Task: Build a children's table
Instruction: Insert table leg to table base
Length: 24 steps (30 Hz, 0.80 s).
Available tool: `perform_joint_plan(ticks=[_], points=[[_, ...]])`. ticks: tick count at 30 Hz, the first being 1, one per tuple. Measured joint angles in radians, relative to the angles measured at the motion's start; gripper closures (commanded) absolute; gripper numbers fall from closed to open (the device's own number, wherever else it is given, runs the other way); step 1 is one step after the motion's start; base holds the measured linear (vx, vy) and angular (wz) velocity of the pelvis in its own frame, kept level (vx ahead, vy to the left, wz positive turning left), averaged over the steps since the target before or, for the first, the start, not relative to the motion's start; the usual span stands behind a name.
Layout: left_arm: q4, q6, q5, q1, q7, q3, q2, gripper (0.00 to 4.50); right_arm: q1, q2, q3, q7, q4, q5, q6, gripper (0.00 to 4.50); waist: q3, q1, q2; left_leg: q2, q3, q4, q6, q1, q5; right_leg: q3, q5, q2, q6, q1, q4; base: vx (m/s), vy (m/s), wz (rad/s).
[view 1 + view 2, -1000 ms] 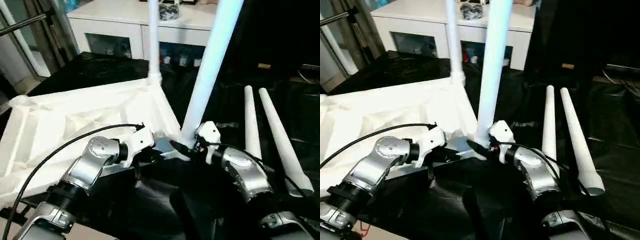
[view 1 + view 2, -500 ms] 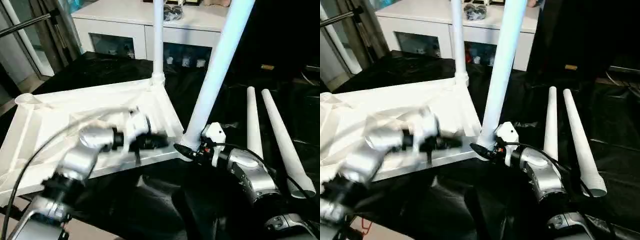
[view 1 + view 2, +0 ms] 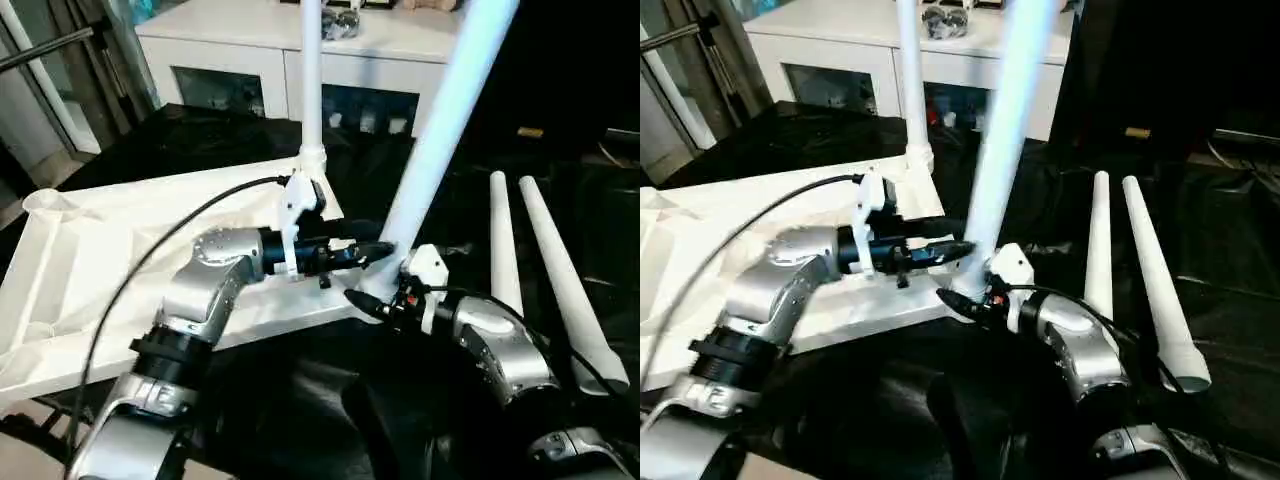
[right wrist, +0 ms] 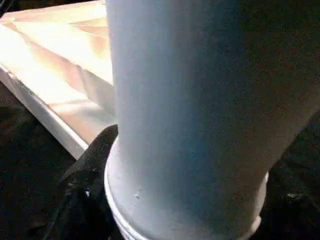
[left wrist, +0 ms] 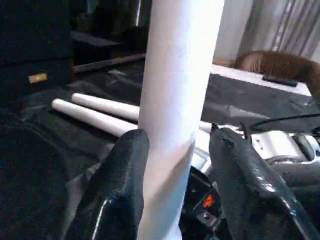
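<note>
The white tabletop (image 3: 110, 250) lies underside up on black cloth. One white leg (image 3: 311, 80) stands upright in its far right corner socket. A second leg (image 3: 445, 120) leans up to the right from the near right corner. My right gripper (image 3: 365, 300) is closed around this leg's base collar, and a black finger (image 4: 87, 165) presses on it. My left gripper (image 3: 378, 250) reaches in from the left a little higher up. It is open, with its fingers (image 5: 120, 185) on either side of the leg (image 5: 175, 75).
Two loose white legs (image 3: 503, 250) (image 3: 565, 280) lie side by side on the black cloth to my right. A white glass-door cabinet (image 3: 260, 60) stands behind the tabletop. A metal stand pole (image 3: 45, 45) is at the far left.
My left gripper has lifted from the tabletop's near edge, swung right to the leaning leg and opened around it. The right gripper has stayed at the leg's base.
</note>
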Motion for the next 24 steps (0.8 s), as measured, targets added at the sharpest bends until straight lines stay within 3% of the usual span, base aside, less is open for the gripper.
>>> perform_joint_plan(ticks=[12,14,17,24], points=[[0.078,-0.04,-0.014,-0.084,-0.095,-0.03,-0.035,1.0,0.018,-0.024,0.044,0.095,-0.069,-0.003,0.025,1.75,0.0,0.0,0.0,0.001,0.0,-0.001,0.0,0.0,0.0,0.0,-0.001,0.001,0.0,0.0,-0.001,0.0,0.0,0.0],[0.085,-0.029,-0.032,-0.111,-0.138,-0.029,-0.048,0.64,0.023,-0.039,0.066,0.141,-0.109,0.003,0.051,1.75,0.0,0.001,0.001,0.001,0.0,-0.001,0.0,0.0,0.0,0.0,-0.001,0.002,0.0,0.0,-0.001,0.0,0.0,0.0],[0.085,0.032,-0.081,-0.144,-0.185,-0.02,-0.047,0.62,0.031,-0.053,0.092,0.201,-0.148,0.01,0.079,1.75,0.001,0.001,0.003,0.001,0.0,-0.001,0.0,0.0,0.0,0.0,-0.001,0.002,0.0,0.0,-0.001,0.0,0.0,0.0],[0.091,0.084,-0.118,-0.162,-0.218,-0.004,-0.043,1.24,0.03,-0.071,0.1,0.234,-0.16,0.013,0.094,1.75,0.0,0.003,0.005,0.001,-0.001,-0.001,0.0,0.0,0.0,0.0,0.0,0.002,-0.001,0.0,-0.001,0.0,0.0,0.0]])
